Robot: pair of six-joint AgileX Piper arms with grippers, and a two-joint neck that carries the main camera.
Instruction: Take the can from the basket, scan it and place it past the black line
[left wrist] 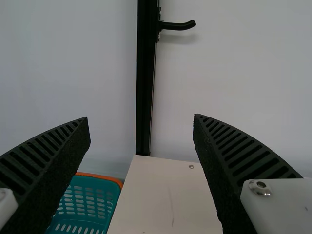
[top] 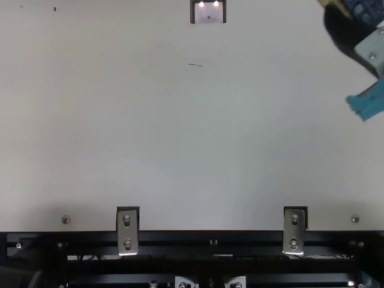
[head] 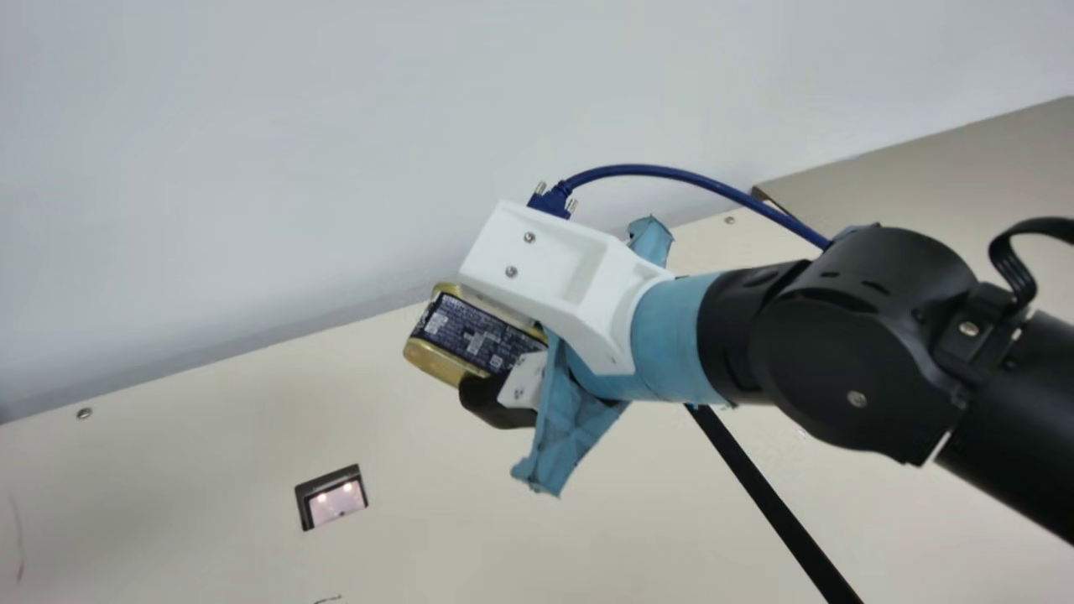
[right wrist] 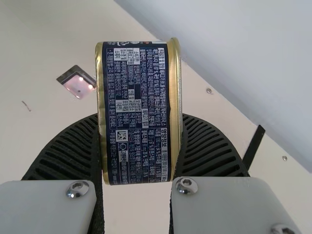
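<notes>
In the main view my right gripper (head: 466, 346) is shut on a gold-rimmed can (head: 482, 337) with a dark printed label, held up off the table. The right wrist view has the can (right wrist: 139, 112) clamped between both ribbed fingers of the right gripper (right wrist: 140, 131), its label facing the camera. A corner of the can (top: 365, 8) enters the top view at upper right. The scanner window (head: 337, 502) is set in the table, and the black line (head: 776, 507) runs diagonally beneath the right arm. My left gripper (left wrist: 141, 119) stands open, nothing between its fingers.
The left wrist view holds the teal basket with an orange rim (left wrist: 100, 177), beside the table (left wrist: 156, 195), and a black post (left wrist: 146, 73) with a hook against the wall. A black frame rail (top: 210, 240) borders the table in the top view.
</notes>
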